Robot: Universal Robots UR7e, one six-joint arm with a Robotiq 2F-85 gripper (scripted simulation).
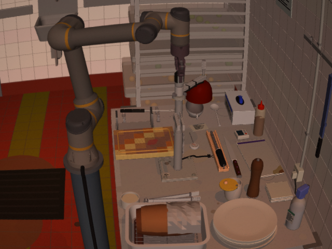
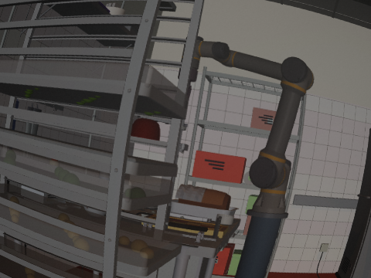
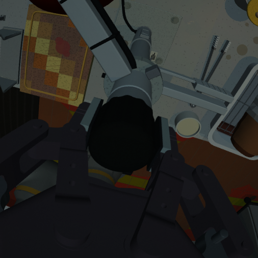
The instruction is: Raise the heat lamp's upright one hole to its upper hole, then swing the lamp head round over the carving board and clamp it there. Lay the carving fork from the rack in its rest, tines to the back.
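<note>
The red lamp head hangs on its arm to the right of the grey upright, away from the checkered carving board on the left. I have the black top knob of the upright clamped in my gripper, straight above the post. The carving fork lies across its rack behind the board. The orange rest lies right of the lamp base.
The tall tray rack stands close behind the lamp. A pepper mill, a lidded cup, plates and a tub with a loaf fill the counter's front; tongs lie before the lamp base.
</note>
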